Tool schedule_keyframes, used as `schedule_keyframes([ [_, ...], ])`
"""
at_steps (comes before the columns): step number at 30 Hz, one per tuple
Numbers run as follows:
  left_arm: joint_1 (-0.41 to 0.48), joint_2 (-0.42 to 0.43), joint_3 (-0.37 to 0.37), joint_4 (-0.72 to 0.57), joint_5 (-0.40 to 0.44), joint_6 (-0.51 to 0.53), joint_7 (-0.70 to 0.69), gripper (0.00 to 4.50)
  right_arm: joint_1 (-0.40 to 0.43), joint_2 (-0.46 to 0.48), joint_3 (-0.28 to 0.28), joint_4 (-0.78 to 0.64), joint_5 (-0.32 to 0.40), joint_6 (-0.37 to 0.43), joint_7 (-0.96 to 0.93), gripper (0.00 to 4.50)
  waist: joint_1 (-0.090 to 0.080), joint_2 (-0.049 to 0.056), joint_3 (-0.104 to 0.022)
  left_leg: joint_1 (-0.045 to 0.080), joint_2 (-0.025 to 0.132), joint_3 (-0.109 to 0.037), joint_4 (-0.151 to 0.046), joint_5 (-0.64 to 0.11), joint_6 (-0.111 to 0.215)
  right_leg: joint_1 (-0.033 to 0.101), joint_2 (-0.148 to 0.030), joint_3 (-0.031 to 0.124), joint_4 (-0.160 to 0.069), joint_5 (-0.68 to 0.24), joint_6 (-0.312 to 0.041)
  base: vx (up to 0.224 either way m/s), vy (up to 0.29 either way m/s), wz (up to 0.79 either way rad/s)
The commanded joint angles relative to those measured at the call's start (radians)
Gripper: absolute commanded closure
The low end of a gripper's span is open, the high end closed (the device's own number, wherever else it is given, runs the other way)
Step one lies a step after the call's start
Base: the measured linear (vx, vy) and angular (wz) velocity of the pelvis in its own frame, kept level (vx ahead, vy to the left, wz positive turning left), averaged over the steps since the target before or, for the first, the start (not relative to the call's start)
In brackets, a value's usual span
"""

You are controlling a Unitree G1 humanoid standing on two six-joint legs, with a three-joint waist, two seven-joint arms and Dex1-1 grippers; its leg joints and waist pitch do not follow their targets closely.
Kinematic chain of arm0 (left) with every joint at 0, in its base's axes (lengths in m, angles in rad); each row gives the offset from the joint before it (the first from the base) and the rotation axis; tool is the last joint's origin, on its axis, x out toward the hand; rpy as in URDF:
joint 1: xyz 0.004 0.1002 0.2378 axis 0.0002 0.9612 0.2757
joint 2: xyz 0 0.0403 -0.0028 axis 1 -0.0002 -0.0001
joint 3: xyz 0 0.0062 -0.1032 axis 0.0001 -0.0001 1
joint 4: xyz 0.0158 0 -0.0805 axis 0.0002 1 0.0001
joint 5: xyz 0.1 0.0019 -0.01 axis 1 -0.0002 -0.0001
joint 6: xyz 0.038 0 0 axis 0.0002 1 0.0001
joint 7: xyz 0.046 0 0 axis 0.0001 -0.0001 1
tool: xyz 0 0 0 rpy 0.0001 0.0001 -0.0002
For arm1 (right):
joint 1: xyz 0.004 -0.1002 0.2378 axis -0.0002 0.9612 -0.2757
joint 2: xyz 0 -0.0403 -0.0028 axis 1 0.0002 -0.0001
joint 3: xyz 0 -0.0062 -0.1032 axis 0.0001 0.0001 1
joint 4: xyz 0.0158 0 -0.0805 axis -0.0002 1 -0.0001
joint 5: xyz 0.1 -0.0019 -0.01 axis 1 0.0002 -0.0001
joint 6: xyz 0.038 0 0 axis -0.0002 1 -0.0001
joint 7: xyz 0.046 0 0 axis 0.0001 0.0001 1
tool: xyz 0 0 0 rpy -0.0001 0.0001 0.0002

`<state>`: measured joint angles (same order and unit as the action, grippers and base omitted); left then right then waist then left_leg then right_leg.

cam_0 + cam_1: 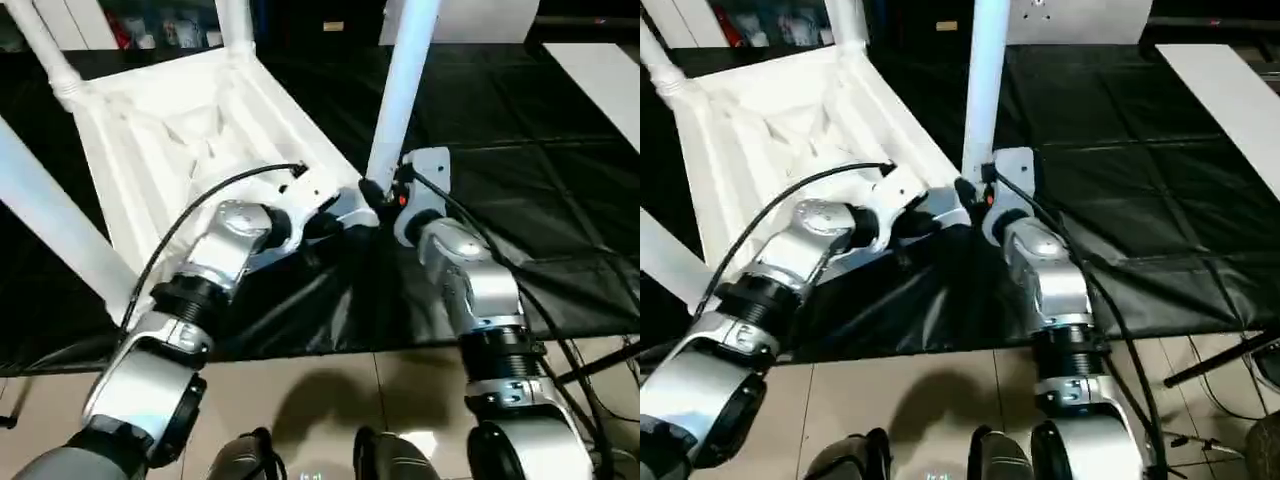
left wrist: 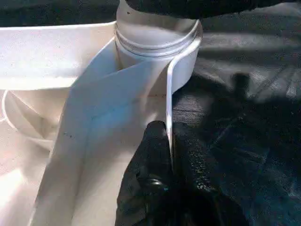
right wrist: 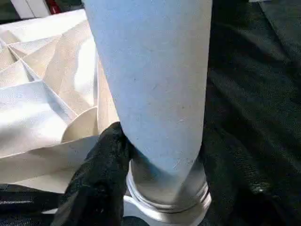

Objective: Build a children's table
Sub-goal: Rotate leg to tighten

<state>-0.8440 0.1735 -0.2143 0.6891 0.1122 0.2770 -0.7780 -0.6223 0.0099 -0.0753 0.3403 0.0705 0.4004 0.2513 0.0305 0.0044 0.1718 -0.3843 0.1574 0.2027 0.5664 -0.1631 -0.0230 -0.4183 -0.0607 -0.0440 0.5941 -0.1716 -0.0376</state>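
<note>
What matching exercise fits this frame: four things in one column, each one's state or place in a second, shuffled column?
Things:
1. left claw
2. right claw
3. white plastic ribbed table top
4. black crinkled floor sheet

States:
A. lies underside up
B. spread under the table
C. pinched shut on the top's thin edge wall
D. around the base of the near upright white tapered leg

Pairs: 1-C, 2-D, 3-A, 4-B

no readable text, labels, numbers
</note>
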Motion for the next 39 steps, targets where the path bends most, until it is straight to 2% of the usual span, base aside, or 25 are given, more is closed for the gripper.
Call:
schedule_keyframes([
  [1,-0.001,-0.04,-0.026,-0.025,-0.02,-0.023,-0.006,4.5,0.027,0.036,0.087,0.028,0.016,0.011,0.083,1.79,0.003,-0.009,-0.079,0.019,0.066,-0.033,-0.06,-0.138,0.086,0.049,-0.099,0.058,-0.075,-0.195,-0.221,0.0,0.0,0.0],
  [5,0.032,0.015,-0.033,-0.062,-0.019,-0.055,-0.075,4.5,0.046,-0.057,0.099,0.018,0.006,-0.057,0.187,1.45,0.005,-0.008,-0.078,0.016,0.07,-0.036,-0.062,-0.139,0.085,0.053,-0.099,0.056,-0.074,-0.214,-0.215,0.0,0.0,0.0],
  [6,0.038,0.024,-0.035,-0.068,-0.019,-0.059,-0.086,4.5,0.05,-0.074,0.105,0.015,0.007,-0.069,0.211,1.45,0.005,-0.006,-0.076,0.015,0.071,-0.037,-0.062,-0.134,0.09,0.053,-0.097,0.055,-0.072,-0.194,-0.216,0.0,0.0,0.0],
  [7,0.052,0.041,-0.038,-0.083,-0.023,-0.071,-0.112,4.5,0.057,-0.106,0.112,0.013,0.005,-0.092,0.247,1.36,0.003,-0.008,-0.079,0.012,0.071,-0.036,-0.06,-0.121,0.1,0.057,-0.097,0.055,-0.067,-0.155,-0.224,0.0,0.0,0.0],
  [8,0.07,0.068,-0.041,-0.102,-0.028,-0.086,-0.146,4.5,0.066,-0.149,0.11,0.006,0.019,-0.114,0.313,1.2,0.003,-0.004,-0.081,0.013,0.071,-0.036,-0.057,-0.101,0.112,0.056,-0.097,0.056,-0.063,-0.115,-0.238,0.0,0.0,0.0],
  [10,0.082,0.086,-0.043,-0.112,-0.031,-0.101,-0.17,4.5,0.071,-0.177,0.105,-0.002,0.037,-0.126,0.369,1.03,0.004,-0.006,-0.081,0.012,0.069,-0.034,-0.055,-0.091,0.13,0.058,-0.095,0.055,-0.061,-0.079,-0.251,0.0,0.0,0.0],
  [13,0.108,0.128,-0.048,-0.133,-0.046,-0.133,-0.243,4.5,0.075,-0.253,0.11,-0.001,0.055,-0.178,0.505,0.88,0.005,-0.007,-0.078,0.012,0.07,-0.033,-0.055,-0.105,0.139,0.058,-0.095,0.054,-0.063,-0.095,-0.261,0.0,0.0,0.0],
  [14,0.123,0.146,-0.049,-0.143,-0.06,-0.153,-0.284,4.5,0.075,-0.29,0.119,0.005,0.059,-0.208,0.573,0.88,0.005,-0.009,-0.077,0.01,0.071,-0.034,-0.055,-0.116,0.137,0.06,-0.096,0.053,-0.064,-0.115,-0.259,0.0,0.0,0.0],
  [16,0.134,0.161,-0.052,-0.15,-0.069,-0.176,-0.314,4.5,0.074,-0.316,0.128,0.008,0.07,-0.227,0.627,0.88,0.006,-0.006,-0.073,0.015,0.074,-0.033,-0.057,-0.138,0.131,0.054,-0.094,0.054,-0.068,-0.156,-0.257,0.0,0.0,0.0],
  [19,0.173,0.208,-0.067,-0.178,-0.085,-0.256,-0.406,4.5,0.082,-0.385,0.162,0.011,0.11,-0.27,0.817,0.88,0.007,-0.008,-0.072,0.015,0.078,-0.032,-0.058,-0.161,0.126,0.053,-0.095,0.054,-0.07,-0.191,-0.251,0.0,0.0,0.0],
  [22,0.199,0.24,-0.078,-0.211,-0.103,-0.28,-0.48,4.5,0.076,-0.408,0.166,0.032,0.133,-0.287,0.908,0.88,0.012,-0.006,-0.075,0.018,0.081,-0.03,-0.058,-0.135,0.133,0.049,-0.092,0.053,-0.064,-0.158,-0.262,0.0,0.0,0.0],
  [23,0.203,0.245,-0.08,-0.217,-0.107,-0.282,-0.492,4.5,0.074,-0.411,0.167,0.037,0.138,-0.29,0.923,0.88,0.015,-0.006,-0.078,0.017,0.082,-0.031,-0.056,-0.129,0.137,0.051,-0.095,0.053,-0.059,-0.142,-0.271,0.0,0.0,0.0],
  [26,0.217,0.273,-0.09,-0.243,-0.118,-0.292,-0.547,4.5,0.058,-0.423,0.175,0.067,0.16,-0.301,0.999,1.22,0.022,-0.004,-0.079,0.017,0.084,-0.028,-0.053,-0.101,0.15,0.048,-0.092,0.053,-0.054,-0.099,-0.287,0.0,0.0,0.0],
  [31,0.233,0.308,-0.117,-0.266,-0.115,-0.317,-0.613,4.5,0.029,-0.433,0.191,0.092,0.212,-0.252,1.117,1.65,0.028,-0.006,-0.087,0.013,0.083,-0.027,-0.044,-0.05,0.181,0.047,-0.09,0.051,-0.038,-0.015,-0.303,0.0,0.0,0.0],
  [33,0.233,0.309,-0.117,-0.267,-0.115,-0.319,-0.615,4.5,0.029,-0.435,0.197,0.086,0.218,-0.243,1.136,1.65,0.031,-0.005,-0.084,0.012,0.083,-0.026,-0.044,-0.058,0.183,0.046,-0.091,0.05,-0.041,-0.029,-0.3,0.0,0.0,0.0],
  [35,0.233,0.31,-0.118,-0.269,-0.116,-0.321,-0.62,4.5,0.029,-0.436,0.202,0.086,0.218,-0.242,1.147,1.99,0.032,-0.006,-0.085,0.013,0.083,-0.027,-0.045,-0.064,0.173,0.045,-0.091,0.049,-0.042,-0.048,-0.296,0.0,0.0,0.0],
  [39,0.233,0.315,-0.122,-0.276,-0.121,-0.322,-0.638,4.5,0.026,-0.433,0.22,0.095,0.215,-0.247,1.183,2.26,0.033,-0.007,-0.086,0.012,0.081,-0.026,-0.044,-0.056,0.172,0.046,-0.092,0.05,-0.041,-0.045,-0.294,0.0,0.0,0.0],
])
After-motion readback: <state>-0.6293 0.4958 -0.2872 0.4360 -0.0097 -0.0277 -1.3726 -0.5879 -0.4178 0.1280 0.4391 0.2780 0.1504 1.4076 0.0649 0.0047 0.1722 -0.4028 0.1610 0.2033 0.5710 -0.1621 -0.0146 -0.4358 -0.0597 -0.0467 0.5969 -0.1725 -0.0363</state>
